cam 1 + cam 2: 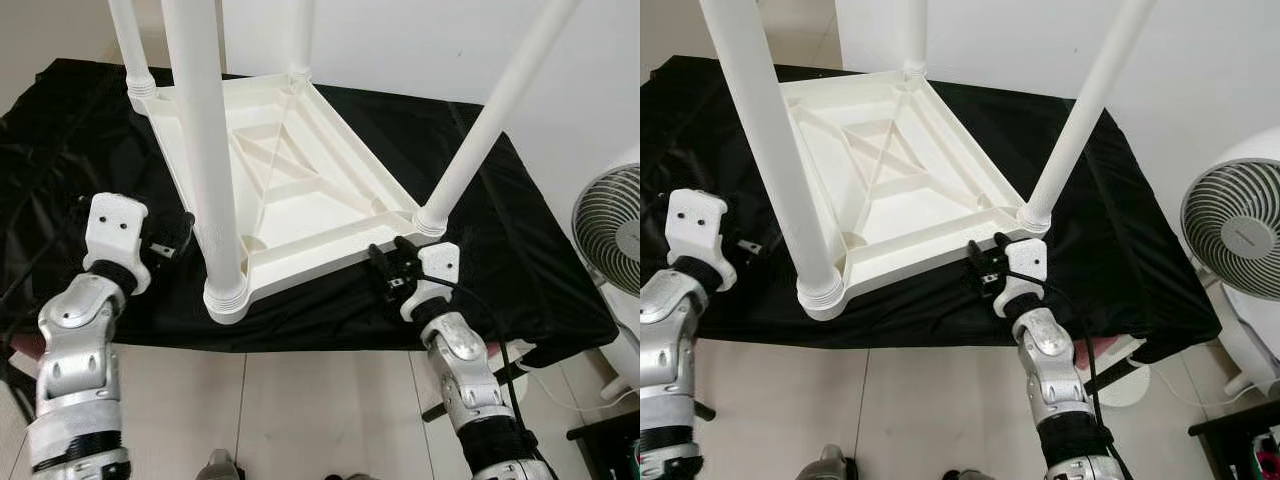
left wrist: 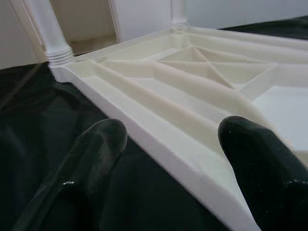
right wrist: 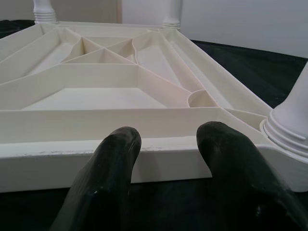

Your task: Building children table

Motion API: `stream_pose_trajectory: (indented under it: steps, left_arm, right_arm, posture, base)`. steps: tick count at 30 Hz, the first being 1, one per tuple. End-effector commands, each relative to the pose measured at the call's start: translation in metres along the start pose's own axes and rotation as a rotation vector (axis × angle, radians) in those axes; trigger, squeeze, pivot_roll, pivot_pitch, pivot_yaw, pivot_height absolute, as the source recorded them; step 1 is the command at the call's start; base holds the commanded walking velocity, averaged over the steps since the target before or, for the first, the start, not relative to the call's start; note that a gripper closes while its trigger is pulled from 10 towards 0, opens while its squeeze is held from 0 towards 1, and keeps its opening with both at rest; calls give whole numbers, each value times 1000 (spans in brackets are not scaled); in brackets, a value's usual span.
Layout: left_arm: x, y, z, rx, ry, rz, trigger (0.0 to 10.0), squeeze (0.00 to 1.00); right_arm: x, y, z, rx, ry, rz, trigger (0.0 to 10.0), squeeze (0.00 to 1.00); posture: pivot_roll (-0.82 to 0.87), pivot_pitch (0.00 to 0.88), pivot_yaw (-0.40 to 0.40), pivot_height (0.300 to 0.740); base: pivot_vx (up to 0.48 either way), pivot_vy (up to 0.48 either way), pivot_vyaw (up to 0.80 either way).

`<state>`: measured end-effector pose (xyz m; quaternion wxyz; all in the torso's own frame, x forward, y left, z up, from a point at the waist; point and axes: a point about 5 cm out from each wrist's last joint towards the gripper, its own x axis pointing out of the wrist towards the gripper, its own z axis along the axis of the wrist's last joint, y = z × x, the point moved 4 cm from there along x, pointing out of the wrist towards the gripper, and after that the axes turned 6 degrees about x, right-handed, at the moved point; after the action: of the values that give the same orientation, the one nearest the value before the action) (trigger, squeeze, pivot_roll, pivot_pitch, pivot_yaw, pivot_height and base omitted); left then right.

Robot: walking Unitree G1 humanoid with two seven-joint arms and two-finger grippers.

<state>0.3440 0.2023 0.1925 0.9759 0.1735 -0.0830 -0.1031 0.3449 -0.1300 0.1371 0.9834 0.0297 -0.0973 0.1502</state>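
Now the white children's table (image 1: pixel 290 180) lies upside down on the black cloth (image 1: pixel 500 230) covering the work surface, its ribbed underside facing up and all four legs (image 1: pixel 205 150) standing in their corner sockets. Left gripper (image 1: pixel 172 238) sits at the table's left edge with its fingers (image 2: pixel 96 149) spread apart, gripping nothing. Right gripper (image 1: pixel 392 268) is at the near edge beside the right-hand leg, fingers (image 3: pixel 115 159) also parted and empty, while a white fan (image 1: pixel 1238 235) stands off to the right.
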Motion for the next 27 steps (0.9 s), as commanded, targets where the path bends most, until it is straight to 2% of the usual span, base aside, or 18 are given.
stream_pose_trajectory:
  steps: [1,3,4,5,7,10,16,21,23,25,27]
  left_arm:
    - [4,-6,-3,-9,15,-6,10000,0]
    - [7,-18,-2,-38,10,-33,10000,0]
    - [7,-18,-2,-38,10,-33,10000,0]
    - [13,-34,2,-73,-2,-68,10000,0]
    - [17,-44,7,-101,-11,-69,10000,0]
    - [18,-46,7,-112,-11,-68,10000,0]
    - [24,-67,15,-155,-31,-94,10000,0]
    - [25,-71,18,-168,-38,-97,10000,0]
    - [26,-77,21,-177,-48,-111,10000,0]
    - [28,-90,28,-204,-69,-135,10000,0]
    - [29,-93,31,-212,-73,-139,10000,0]
  right_arm:
    - [-4,-5,-2,-8,9,-19,10000,0]
    - [-6,-9,0,-10,-1,-31,10000,0]
    - [-6,-9,0,-10,-1,-31,10000,0]
    - [-11,-18,3,-20,-14,-74,10000,0]
    - [-14,-25,5,-28,-21,-123,10000,0]
    - [-15,-26,5,-29,-22,-133,10000,0]
    - [-17,-30,13,-11,-58,-166,10000,0]
    - [-18,-33,15,-11,-67,-178,10000,0]
    - [-19,-37,17,-15,-75,-192,10000,0]
    - [-23,-49,22,-30,-91,-241,10000,0]
    - [-25,-55,25,-36,-99,-274,10000,0]
  posture:
    - [147,100,-56,740]
    - [137,98,-46,740]
    - [137,98,-46,740]
    - [123,96,-31,740]
    - [123,96,-31,740]
    - [117,96,-26,740]
    - [105,91,-19,740]
    - [102,89,-17,740]
    - [96,87,-16,740]
    - [92,81,-16,740]
    - [90,80,-15,740]
  base:
    - [0,0,0]
    - [0,0,0]
    - [0,0,0]
    - [0,0,0]
    - [0,0,0]
    - [0,0,0]
    - [0,0,0]
    - [0,0,0]
    - [0,0,0]
    - [0,0,0]
    - [0,0,0]
